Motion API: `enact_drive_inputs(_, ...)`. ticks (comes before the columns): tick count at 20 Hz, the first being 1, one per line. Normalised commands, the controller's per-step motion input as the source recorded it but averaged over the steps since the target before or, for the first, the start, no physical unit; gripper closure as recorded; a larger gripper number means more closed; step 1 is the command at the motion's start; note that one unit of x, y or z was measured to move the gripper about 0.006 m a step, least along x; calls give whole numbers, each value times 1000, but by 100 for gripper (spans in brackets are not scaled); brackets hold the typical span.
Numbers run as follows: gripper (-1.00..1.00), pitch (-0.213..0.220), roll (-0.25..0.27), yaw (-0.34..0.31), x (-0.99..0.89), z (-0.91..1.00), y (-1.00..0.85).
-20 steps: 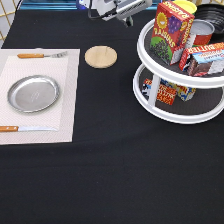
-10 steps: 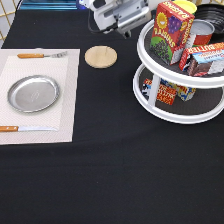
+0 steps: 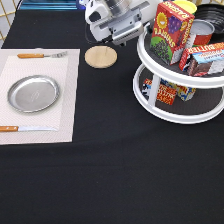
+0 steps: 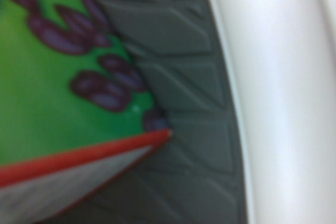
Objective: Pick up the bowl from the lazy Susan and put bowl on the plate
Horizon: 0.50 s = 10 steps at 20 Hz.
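The lazy Susan stands at the exterior view's right, white with two dark grey tiers. Its top tier holds a red raisin box, a can and another box. A dark curved edge behind the can at the top right corner may be the bowl; the rest of it is hidden. The silver plate lies empty on a placemat at the left. My gripper is at the top, right beside the top tier's left rim. The wrist view shows the tier's ridged grey surface, its white rim and the box's green side.
A round wooden coaster lies just below the hand. A fork and a knife with orange handles flank the plate on the pale placemat. Small boxes sit on the lower tier.
The hand has come down from the exterior view's top edge, further into view, to the top tier's left rim. Nothing else has moved.
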Motion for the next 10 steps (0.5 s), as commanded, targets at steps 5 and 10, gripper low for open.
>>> enact_drive_inputs(5, -100, -18, 128, 0, 138, -236, -42)
enact_drive_inputs(10, -100, -15, 123, 0, 442, -68, -68)
